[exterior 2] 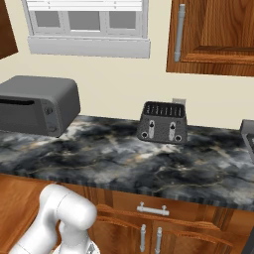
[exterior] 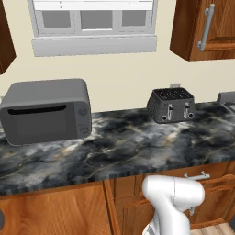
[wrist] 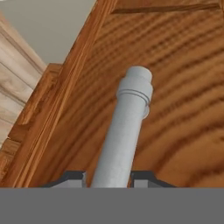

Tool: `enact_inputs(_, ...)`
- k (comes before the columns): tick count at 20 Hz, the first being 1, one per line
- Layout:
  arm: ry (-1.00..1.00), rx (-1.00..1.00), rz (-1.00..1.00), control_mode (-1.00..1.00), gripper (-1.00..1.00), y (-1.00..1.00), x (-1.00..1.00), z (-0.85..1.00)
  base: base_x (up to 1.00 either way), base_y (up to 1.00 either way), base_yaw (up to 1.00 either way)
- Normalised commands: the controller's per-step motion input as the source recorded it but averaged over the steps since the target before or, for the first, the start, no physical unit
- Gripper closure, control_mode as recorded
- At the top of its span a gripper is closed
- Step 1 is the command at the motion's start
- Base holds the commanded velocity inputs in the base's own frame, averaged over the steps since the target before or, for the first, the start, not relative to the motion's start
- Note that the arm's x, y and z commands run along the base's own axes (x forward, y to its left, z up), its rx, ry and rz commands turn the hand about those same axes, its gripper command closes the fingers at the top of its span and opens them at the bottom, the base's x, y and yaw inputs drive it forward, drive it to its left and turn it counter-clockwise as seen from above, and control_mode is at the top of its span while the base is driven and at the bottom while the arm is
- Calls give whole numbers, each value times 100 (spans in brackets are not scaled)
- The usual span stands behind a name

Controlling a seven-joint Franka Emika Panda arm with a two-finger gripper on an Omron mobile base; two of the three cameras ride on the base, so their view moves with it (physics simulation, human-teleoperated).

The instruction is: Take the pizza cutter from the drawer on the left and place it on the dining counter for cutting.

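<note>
In the hand view a silver bar handle (wrist: 124, 127) runs up from between my fingertips across a reddish-brown wood front (wrist: 183, 87). My gripper (wrist: 108, 177) is open around this handle, with one dark fingertip (wrist: 74, 176) on each side. I cannot tell from this close view whether the front belongs to the drawer. A drawer front with a horizontal silver handle (exterior: 197, 176) (exterior 2: 153, 210) sits under the wall counter. The pizza cutter is hidden. The dining counter is out of view.
The marbled wall counter (exterior: 137, 147) carries a grey microwave (exterior: 46, 110) and a dark toaster (exterior: 171, 105). Cabinet doors with vertical handles (exterior 2: 151, 238) stand below the drawer. A wall cabinet (exterior 2: 218, 34) hangs above. Light plank floor (wrist: 17, 92) shows left of the wood front.
</note>
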Motion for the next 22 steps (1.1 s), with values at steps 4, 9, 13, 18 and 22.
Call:
enact_inputs(4,0,0,0,-100,100,0,-55,-7,0,0,0)
enact_inputs(9,0,0,0,-100,100,0,-47,-6,0,0,0)
enact_inputs(13,0,0,0,-100,-100,0,-41,-2,0,0,0)
enact_inputs(18,0,0,0,-100,-100,0,-53,-1,0,0,0)
enact_inputs(22,0,0,0,-100,-100,0,-55,0,0,0,0)
